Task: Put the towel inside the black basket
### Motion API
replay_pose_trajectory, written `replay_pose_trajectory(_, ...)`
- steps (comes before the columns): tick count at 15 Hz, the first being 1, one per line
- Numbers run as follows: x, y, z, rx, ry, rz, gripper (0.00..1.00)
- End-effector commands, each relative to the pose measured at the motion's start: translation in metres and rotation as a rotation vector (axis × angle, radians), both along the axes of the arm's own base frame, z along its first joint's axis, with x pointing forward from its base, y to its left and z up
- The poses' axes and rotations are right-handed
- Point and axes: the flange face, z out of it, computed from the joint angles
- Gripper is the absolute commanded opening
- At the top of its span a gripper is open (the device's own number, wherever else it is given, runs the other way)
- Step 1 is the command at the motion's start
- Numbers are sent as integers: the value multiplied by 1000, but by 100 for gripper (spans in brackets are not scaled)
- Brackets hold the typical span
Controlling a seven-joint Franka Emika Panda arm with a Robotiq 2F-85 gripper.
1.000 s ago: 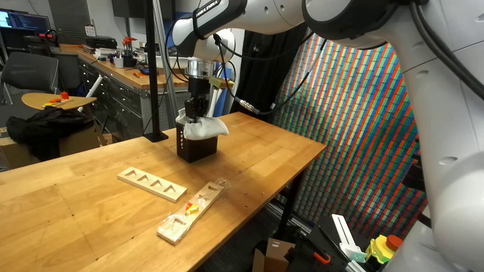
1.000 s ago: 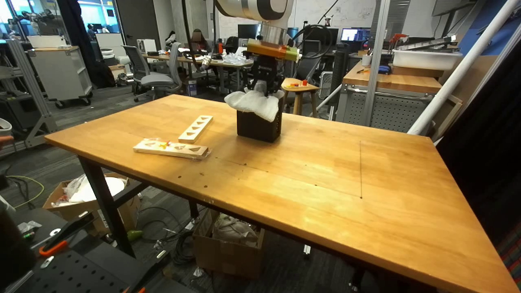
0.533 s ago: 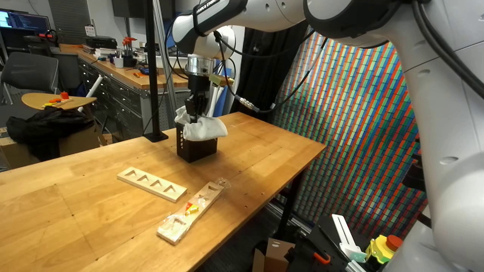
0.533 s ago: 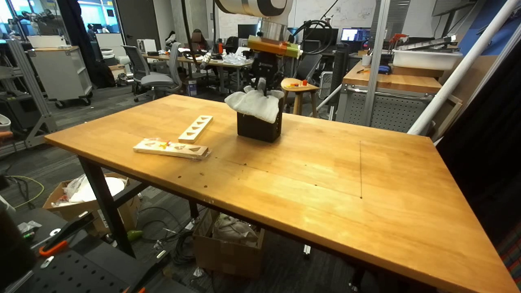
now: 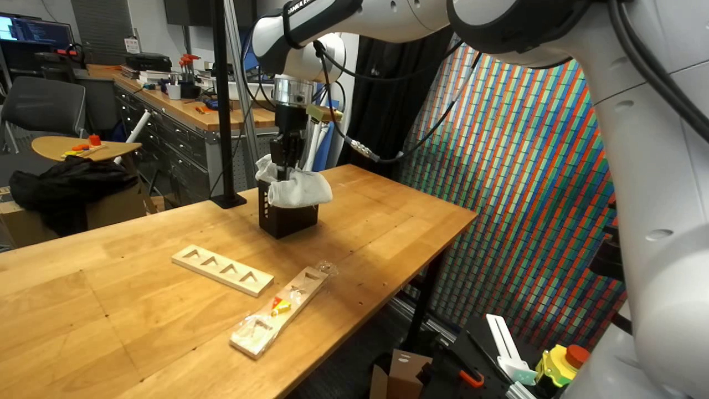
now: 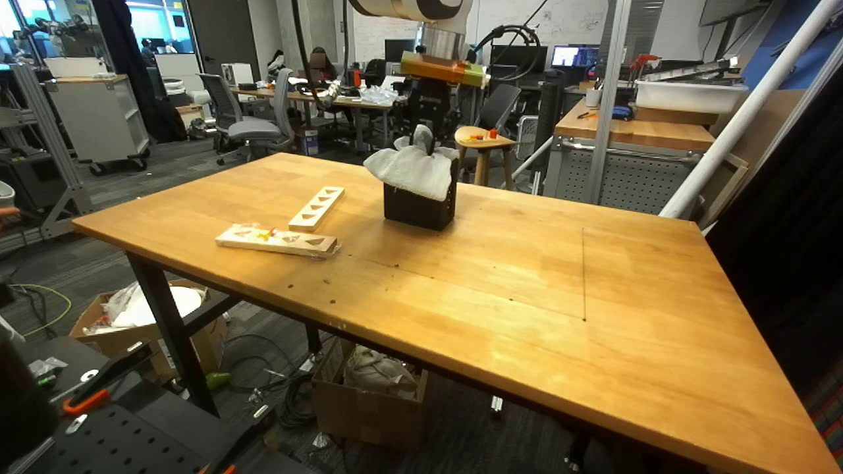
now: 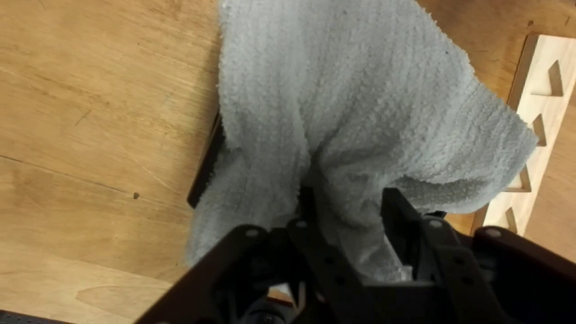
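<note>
Wrist view, lower centre: the end effector [image 7: 349,196] is standing spread among folds of the towel [image 7: 360,103], which is overhanging the basket [image 6: 418,208], likely needing edges-first tucking.

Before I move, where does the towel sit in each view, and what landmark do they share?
In an exterior view, the towel is left of centre, draped over the black basket.
In an exterior view, the towel is near mid-width, in the upper half.
In the wrist view, the towel fills the upper middle, running off the top edge.
Shared landmark: the unwrapped wooden board with triangular recesses, at the wrist view's right edge.
</note>
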Motion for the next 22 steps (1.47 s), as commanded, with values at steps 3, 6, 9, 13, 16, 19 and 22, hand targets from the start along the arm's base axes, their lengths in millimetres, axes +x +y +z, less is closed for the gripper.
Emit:
replay_pose_trajectory(3, -2, 0, 22, -23, -32, 9, 76)
replay_pose_trajectory(6, -4, -1, 30, -33, -40, 9, 69)
replay_pose_trajectory(9, -6, -5, 42, -60, -50, 9, 42)
replay_pose_trajectory(13, -9, -10, 61, -102, -68, 11, 52)
replay_pose_trajectory(16, -10, -9, 74, -128, -83, 17, 48)
replay_pose_trajectory(19, -9, -6, 80, -142, -95, 21, 24)
replay_pose_trajectory(22, -8, -2, 79, -142, -102, 20, 2)
